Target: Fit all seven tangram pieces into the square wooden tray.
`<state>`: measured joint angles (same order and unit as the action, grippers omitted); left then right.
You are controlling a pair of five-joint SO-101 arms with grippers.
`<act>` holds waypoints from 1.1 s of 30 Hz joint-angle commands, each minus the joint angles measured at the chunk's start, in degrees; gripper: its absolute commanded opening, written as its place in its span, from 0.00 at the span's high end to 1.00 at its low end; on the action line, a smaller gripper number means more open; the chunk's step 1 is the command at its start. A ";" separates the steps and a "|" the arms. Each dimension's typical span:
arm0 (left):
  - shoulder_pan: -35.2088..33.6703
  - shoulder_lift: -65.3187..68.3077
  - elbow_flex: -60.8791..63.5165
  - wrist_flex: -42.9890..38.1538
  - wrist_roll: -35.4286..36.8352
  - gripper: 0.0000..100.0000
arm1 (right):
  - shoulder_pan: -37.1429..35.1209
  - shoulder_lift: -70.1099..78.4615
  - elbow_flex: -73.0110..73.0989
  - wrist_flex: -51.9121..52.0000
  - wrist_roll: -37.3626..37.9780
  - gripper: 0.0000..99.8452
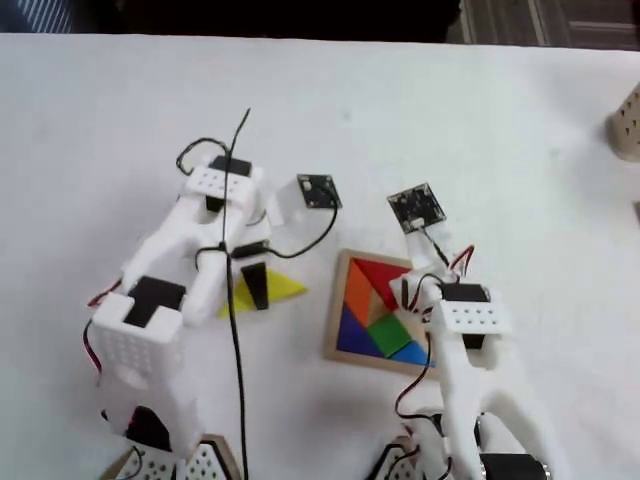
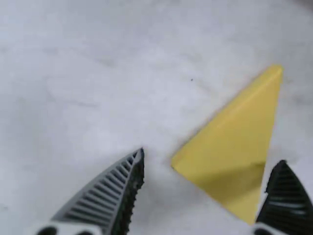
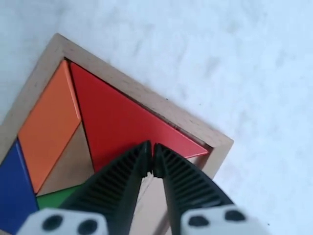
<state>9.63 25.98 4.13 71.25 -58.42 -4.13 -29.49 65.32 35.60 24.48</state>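
Yellow triangle (image 2: 234, 152) not yet in tray

Lies flat on the white table (image 1: 450, 120), just left of the wooden tray (image 3: 142, 90). Left gripper (image 2: 210, 159) wide open, straddling it, holding nothing; centre jaws on opposite edges before closing. Right gripper (image 3: 152, 149) closed, empty, tip over the red piece (image 3: 122, 127). Beyond far edge, dark floor.

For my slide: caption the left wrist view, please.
Open left gripper flanking a yellow triangular tangram piece on the white table.
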 commanded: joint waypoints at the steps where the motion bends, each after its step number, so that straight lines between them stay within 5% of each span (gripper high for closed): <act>1: 1.01 -0.48 -1.93 -2.73 0.00 0.62 | -0.40 -1.80 -0.26 -1.01 0.35 0.98; 5: 2.42 -1.01 2.37 -8.53 7.91 0.67 | -0.22 -1.89 -0.26 -0.84 0.35 0.98; 20: 0.75 -1.10 2.73 -8.97 5.27 0.70 | 0.04 -1.89 -0.26 -0.66 0.53 0.98; 28: -0.48 -1.01 2.02 -13.54 20.75 0.78 | 0.04 -1.89 -0.26 -0.66 0.62 0.98; 33: -2.68 -0.57 -0.70 -13.54 36.84 0.78 | -0.13 -1.89 -0.26 -0.66 0.62 0.98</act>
<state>10.24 25.54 7.21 62.81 -31.69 -4.13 -29.49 65.32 35.60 24.48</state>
